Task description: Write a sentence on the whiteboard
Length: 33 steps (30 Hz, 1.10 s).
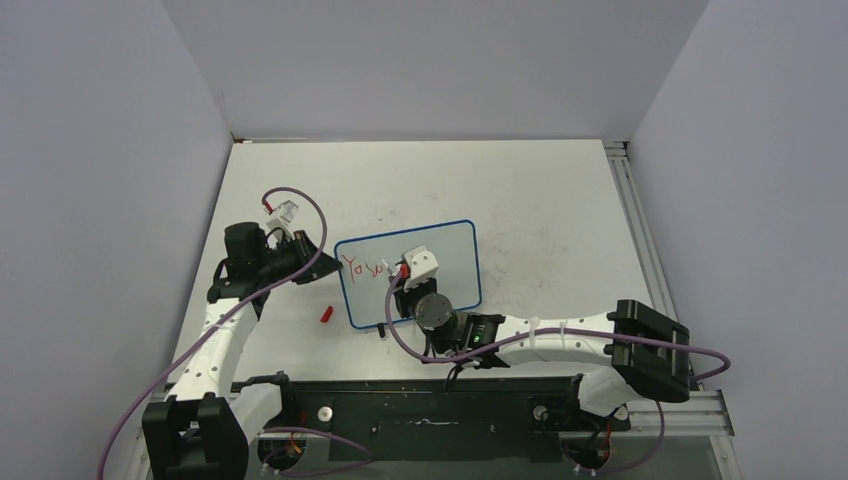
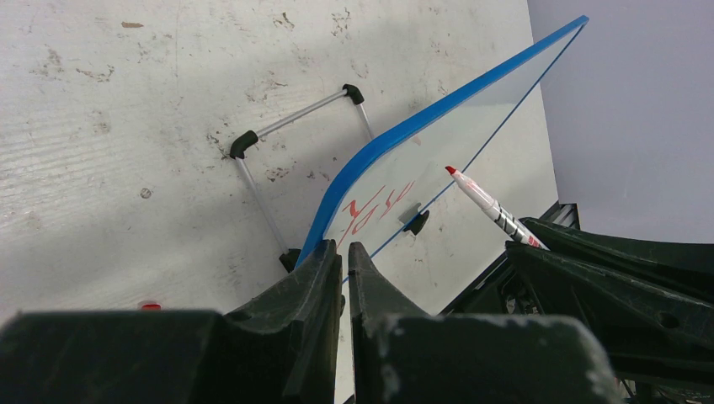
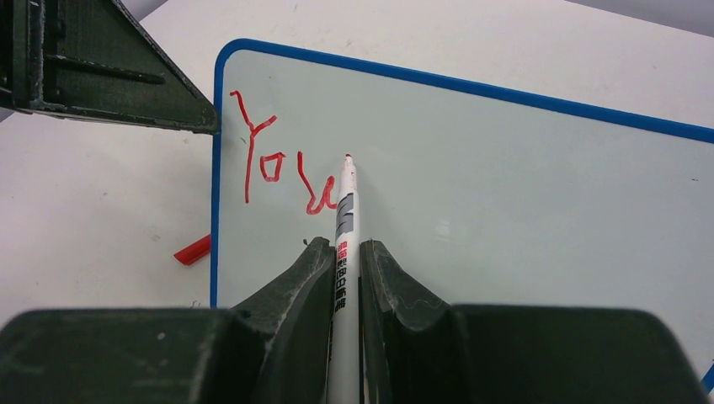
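Observation:
The whiteboard, blue-framed, lies mid-table. It shows in the right wrist view and at a steep slant in the left wrist view. Red lettering reading "You" sits at its upper left and also shows from above. My right gripper is shut on a white red-tipped marker, and the tip is at the board just right of the "u". My left gripper is shut on the board's left edge, as also seen from above. The marker also shows in the left wrist view.
A red marker cap lies on the scuffed white table just left of the board's near-left corner. It also shows in the right wrist view. The board's wire stand with black feet sticks out beside the frame. Grey walls enclose the table.

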Each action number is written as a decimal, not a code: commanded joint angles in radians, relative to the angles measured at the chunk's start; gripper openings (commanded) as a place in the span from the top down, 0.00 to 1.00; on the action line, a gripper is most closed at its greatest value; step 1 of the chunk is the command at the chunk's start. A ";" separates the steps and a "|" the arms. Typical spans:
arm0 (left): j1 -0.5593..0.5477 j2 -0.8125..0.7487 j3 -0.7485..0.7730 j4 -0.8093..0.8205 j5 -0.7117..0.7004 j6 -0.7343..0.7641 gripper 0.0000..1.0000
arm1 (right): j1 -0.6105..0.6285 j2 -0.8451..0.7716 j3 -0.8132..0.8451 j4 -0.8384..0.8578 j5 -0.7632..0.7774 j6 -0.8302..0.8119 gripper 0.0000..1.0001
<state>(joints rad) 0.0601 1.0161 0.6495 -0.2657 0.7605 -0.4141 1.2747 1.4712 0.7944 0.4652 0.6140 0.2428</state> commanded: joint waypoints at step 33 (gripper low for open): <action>-0.003 0.001 0.028 0.024 0.010 0.011 0.92 | -0.031 -0.014 -0.022 0.022 0.045 0.043 0.95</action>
<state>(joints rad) 0.0597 1.0180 0.6495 -0.2657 0.7605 -0.4137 1.2442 1.4864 0.7895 0.4709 0.6235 0.2695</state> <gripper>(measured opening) 0.076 0.152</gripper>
